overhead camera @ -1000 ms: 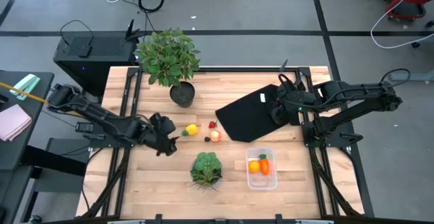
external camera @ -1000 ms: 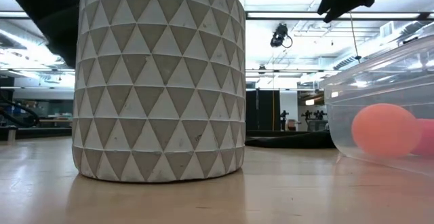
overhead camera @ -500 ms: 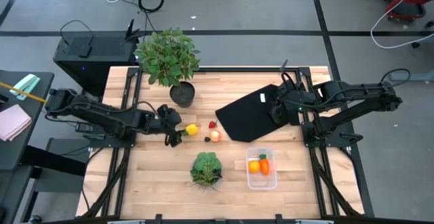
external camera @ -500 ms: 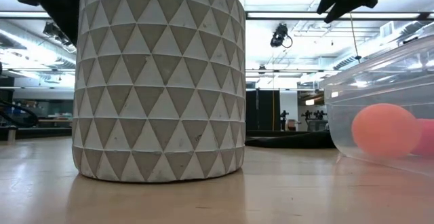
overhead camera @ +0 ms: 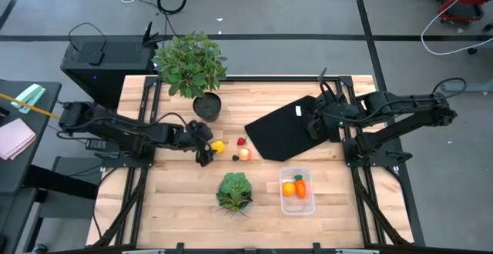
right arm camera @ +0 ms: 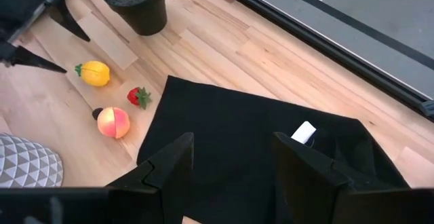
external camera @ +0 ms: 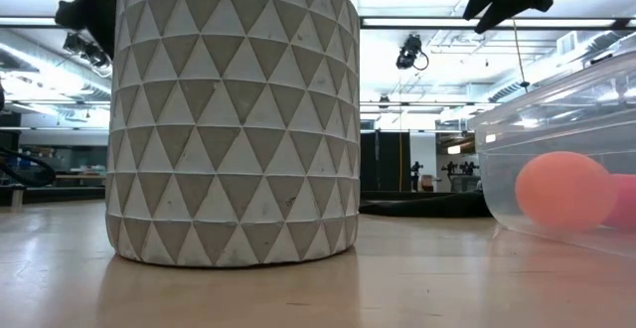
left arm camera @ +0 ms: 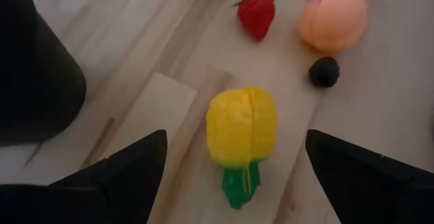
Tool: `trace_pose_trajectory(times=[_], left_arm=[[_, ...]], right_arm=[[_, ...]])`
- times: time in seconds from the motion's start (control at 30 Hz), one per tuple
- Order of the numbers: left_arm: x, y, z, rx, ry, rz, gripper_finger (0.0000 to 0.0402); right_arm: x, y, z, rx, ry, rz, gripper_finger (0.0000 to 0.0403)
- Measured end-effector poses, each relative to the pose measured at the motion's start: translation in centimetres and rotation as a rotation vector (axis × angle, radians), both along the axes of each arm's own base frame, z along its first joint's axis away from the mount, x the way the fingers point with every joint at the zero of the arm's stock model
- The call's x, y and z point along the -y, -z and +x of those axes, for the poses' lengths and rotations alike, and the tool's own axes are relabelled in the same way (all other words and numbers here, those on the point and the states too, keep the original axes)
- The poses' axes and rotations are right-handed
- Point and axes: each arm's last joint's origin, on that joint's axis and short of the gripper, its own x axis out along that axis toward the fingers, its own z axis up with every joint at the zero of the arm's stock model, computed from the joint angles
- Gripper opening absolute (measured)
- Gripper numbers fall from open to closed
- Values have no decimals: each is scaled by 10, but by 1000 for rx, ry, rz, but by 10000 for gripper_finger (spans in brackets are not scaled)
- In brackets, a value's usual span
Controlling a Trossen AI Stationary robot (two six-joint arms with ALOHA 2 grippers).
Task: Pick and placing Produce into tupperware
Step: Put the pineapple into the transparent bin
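Left gripper (left arm camera: 234, 166) stands spread wide and empty, fingers flanking the yellow piece (left arm camera: 241, 127) on the table; its long axis runs straight ahead between them. Right gripper (right arm camera: 230, 157), also parted and empty, waits well apart over the black cloth (right arm camera: 258, 136).

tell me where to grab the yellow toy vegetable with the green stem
Grip the yellow toy vegetable across its rounded yellow body, not the thin green stem. It lies flat on the wooden table, and the left gripper, fingers open either side of it, could probably just come down from above and close.
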Motion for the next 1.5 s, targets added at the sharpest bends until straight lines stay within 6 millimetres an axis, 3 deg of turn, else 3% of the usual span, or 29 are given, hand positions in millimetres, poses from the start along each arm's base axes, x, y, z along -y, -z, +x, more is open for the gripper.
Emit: trace_pose_trajectory(times=[0.33, 0.67, 0.97, 1.5], left_arm=[[1, 17, 17, 25, -4, -7, 362], [3, 45, 26, -63, 19, -37, 362], [2, 46, 29, -42, 15, -35, 356], [2, 47, 29, -53, 21, 1, 272]], right_arm=[[0, 0, 0, 0, -2, -2, 205], [0, 0, 0, 1, -5, -4, 205], [0, 0, 0, 2, -7, -5, 205], [0, -1, 1, 6, -7, -5, 205]])
